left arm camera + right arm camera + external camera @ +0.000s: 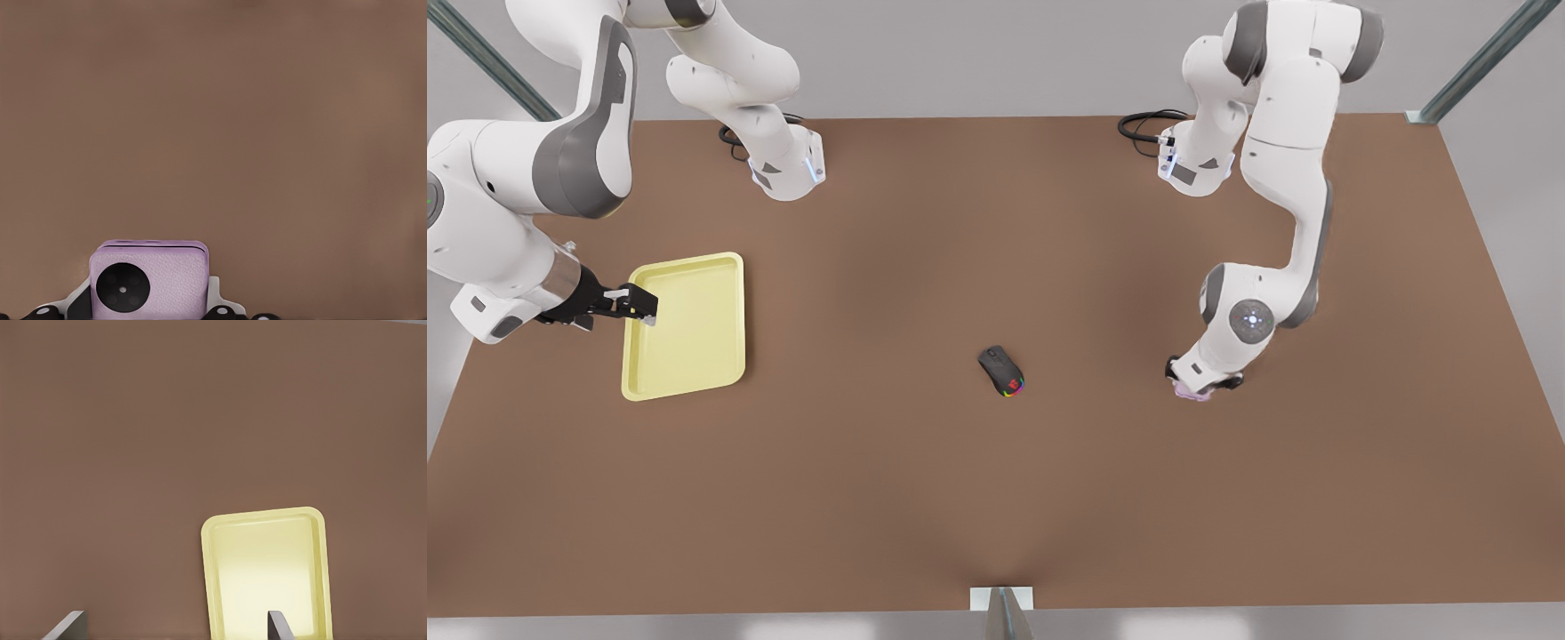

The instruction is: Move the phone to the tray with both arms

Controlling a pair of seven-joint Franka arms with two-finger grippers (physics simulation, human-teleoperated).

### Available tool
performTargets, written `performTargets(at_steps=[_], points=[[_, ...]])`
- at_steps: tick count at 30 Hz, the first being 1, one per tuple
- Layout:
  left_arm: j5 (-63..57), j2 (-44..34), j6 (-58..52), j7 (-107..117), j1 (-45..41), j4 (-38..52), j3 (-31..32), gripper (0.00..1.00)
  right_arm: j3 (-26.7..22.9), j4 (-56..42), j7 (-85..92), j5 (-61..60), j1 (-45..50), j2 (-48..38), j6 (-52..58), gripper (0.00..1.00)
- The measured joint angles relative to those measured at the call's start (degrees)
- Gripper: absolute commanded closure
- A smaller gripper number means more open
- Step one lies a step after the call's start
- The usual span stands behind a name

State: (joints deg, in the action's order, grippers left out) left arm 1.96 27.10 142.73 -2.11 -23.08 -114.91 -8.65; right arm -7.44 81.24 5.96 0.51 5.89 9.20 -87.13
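The pale pink phone [167, 273], one round black lens showing, sits between the fingers of my left gripper [147, 303], which press against its two sides. In the front view that gripper [1202, 384] is low over the brown table at the front view's right, with a pink edge of the phone [1192, 393] showing beneath it. The pale yellow tray [694, 324] lies flat at the front view's left. My right gripper [640, 307] hovers over the tray's edge nearest that arm, open with nothing in it. Its fingers [277, 625] straddle that edge.
A black computer mouse [1002, 371] with rainbow lights lies mid-table, between the tray and the phone. Both arm bases [787, 169] stand at the far edge with cables beside them. Bare brown tabletop [996, 498] stretches toward the near edge.
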Motion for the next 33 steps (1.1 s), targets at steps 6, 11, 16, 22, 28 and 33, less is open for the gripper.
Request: performTargets(at_steps=[6,11,16,22,28,33], points=[[0.3,12.5,-12.8,10.1,-12.8,26.5,3.6,0.25,0.0,0.0,0.0,0.0,0.0,0.0,0.0,0.0],[1.5,21.0,-20.5,20.6,-16.5,43.2,9.5,0.25,0.0,0.0,0.0,0.0,0.0,0.0,0.0,0.0],[2.4,31.1,-24.2,31.3,-20.4,60.6,10.8,0.25,0.0,0.0,0.0,0.0,0.0,0.0,0.0,0.0],[2.1,40.0,-17.2,41.4,-24.4,69.0,12.8,0.24,0.0,0.0,0.0,0.0,0.1,0.0,0.0,0.0],[1.2,42.9,-8.1,48.2,-26.9,71.2,12.8,0.24,0.0,0.0,0.0,0.0,0.0,0.0,0.0,0.0],[1.2,43.7,-4.2,52.0,-28.0,71.2,13.2,0.0,0.0,0.0,0.0,0.0,0.0,0.0,0.0,0.0]])
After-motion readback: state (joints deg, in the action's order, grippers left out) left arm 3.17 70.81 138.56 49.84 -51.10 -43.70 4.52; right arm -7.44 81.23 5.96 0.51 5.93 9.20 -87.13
